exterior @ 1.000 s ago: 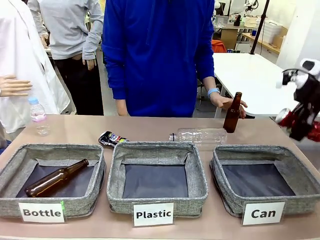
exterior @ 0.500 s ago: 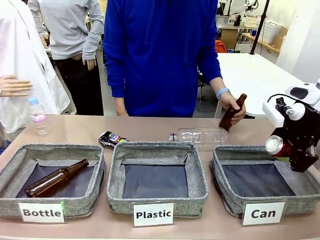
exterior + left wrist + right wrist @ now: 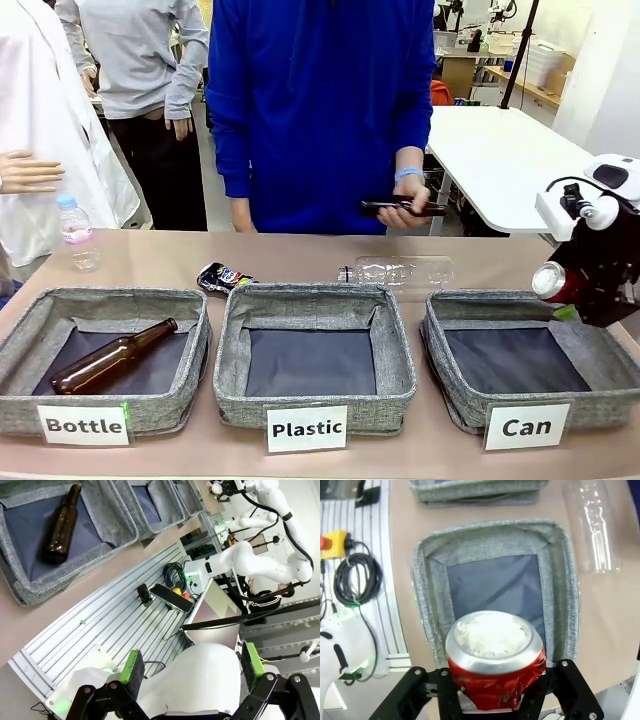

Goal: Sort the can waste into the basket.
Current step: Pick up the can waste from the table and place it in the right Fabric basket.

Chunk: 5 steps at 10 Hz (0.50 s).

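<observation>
The tan table (image 3: 300, 258) carries three grey fabric baskets in a row near its front edge: the Bottle basket (image 3: 105, 297), the Plastic basket (image 3: 310, 292) and the Can basket (image 3: 470, 404). Behind them, a flattened black can (image 3: 222, 277) lies just beyond the gap between the first two, and a clear plastic bottle (image 3: 400, 271) lies on its side. A small water bottle (image 3: 77, 233) stands upright at the far left.
</observation>
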Each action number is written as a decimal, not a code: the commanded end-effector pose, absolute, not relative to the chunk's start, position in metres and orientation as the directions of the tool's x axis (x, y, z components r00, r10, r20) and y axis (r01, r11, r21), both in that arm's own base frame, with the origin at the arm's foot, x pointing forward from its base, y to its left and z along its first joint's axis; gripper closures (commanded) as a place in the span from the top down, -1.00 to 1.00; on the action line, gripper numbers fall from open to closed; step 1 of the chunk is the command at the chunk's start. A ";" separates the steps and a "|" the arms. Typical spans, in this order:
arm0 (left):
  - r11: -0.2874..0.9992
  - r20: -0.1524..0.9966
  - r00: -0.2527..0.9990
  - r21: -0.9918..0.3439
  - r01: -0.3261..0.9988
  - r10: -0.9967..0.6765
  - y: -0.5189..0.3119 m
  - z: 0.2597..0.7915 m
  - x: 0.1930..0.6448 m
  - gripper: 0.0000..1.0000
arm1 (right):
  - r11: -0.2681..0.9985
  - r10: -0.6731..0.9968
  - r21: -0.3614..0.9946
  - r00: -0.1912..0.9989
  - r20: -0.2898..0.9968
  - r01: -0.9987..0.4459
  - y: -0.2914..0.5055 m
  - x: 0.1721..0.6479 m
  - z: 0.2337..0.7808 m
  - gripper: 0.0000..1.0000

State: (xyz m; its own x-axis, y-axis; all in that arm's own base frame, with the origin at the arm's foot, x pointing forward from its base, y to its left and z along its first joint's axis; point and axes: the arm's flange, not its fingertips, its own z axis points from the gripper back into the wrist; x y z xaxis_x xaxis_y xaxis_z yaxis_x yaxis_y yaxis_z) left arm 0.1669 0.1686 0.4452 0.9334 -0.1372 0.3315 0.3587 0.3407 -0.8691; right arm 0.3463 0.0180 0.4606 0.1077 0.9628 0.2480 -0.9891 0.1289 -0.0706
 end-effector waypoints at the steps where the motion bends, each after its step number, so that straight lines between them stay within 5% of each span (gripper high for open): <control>1: 0.325 0.329 0.936 -0.878 0.353 -0.126 0.170 0.450 0.168 1.00 | 0.212 0.951 -0.106 0.180 0.251 -0.972 0.020 0.316 0.425 1.00; 3: 0.325 0.329 0.936 -0.878 0.353 -0.126 0.170 0.450 0.168 1.00 | 0.273 0.936 -0.088 0.243 0.256 -0.958 0.019 0.326 0.426 1.00; 4: 0.325 0.329 0.936 -0.878 0.353 -0.126 0.170 0.450 0.168 1.00 | 0.290 0.929 -0.081 0.260 0.261 -0.954 0.020 0.330 0.427 0.78; 5: 0.325 0.329 0.936 -0.878 0.353 -0.126 0.170 0.450 0.168 1.00 | 0.327 0.919 -0.081 0.297 0.261 -0.941 0.021 0.333 0.427 0.97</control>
